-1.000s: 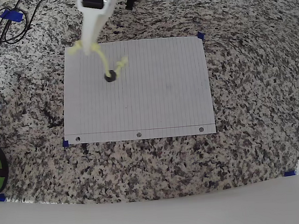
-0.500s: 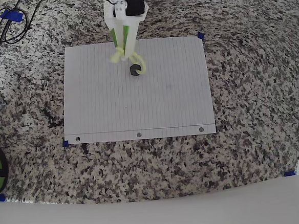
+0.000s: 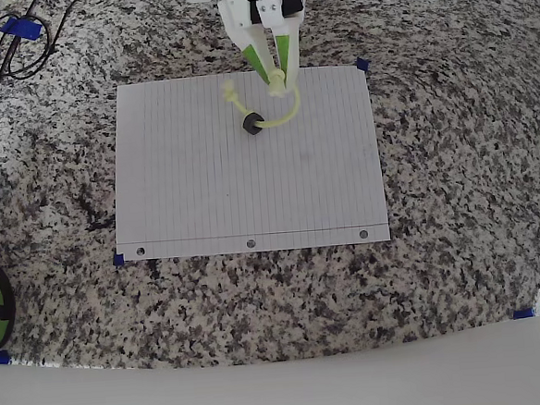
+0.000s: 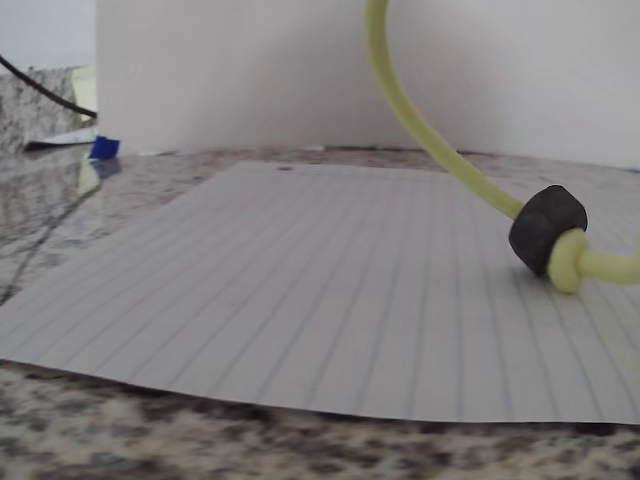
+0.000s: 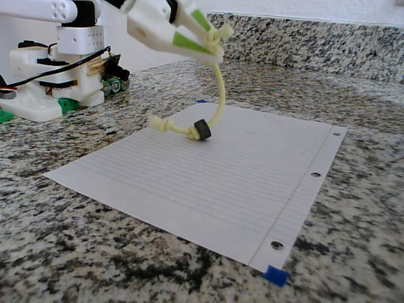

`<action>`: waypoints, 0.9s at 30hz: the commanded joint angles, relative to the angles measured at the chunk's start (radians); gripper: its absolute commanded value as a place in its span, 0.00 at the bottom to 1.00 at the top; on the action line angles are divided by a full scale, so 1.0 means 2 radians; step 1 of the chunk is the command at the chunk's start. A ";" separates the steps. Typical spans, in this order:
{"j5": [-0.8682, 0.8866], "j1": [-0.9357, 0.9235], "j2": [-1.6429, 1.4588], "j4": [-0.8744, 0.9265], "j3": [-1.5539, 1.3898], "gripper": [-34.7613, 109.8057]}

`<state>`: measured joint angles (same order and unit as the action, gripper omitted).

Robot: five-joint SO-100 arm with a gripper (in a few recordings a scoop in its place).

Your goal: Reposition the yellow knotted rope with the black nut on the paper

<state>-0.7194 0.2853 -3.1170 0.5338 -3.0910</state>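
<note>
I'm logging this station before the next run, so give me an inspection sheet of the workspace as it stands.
Surface: speckled granite counter.
Job's things: paper flat, corners taped; yellow rope lifted by one knotted end, other end lying on the paper; black nut resting on the paper.
Clutter: nothing seen on the paper.
Gripper: gripper shut on the rope's top knot.
Cables: black cables at the overhead view's top left.
Surroundings: white arm base, granite backsplash.

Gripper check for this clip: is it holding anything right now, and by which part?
Yes. The gripper holds the yellow knotted rope by one knotted end, lifted off the paper; the other knot and the black nut rest on the sheet.
</note>
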 commanded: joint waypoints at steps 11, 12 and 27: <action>0.005 0.044 -0.008 0.061 -0.018 0.64; 0.005 0.045 -0.008 0.063 -0.018 0.74; -0.016 0.033 -0.032 0.028 -0.016 0.65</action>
<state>-0.7256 0.3758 -3.1661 0.6059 -3.1309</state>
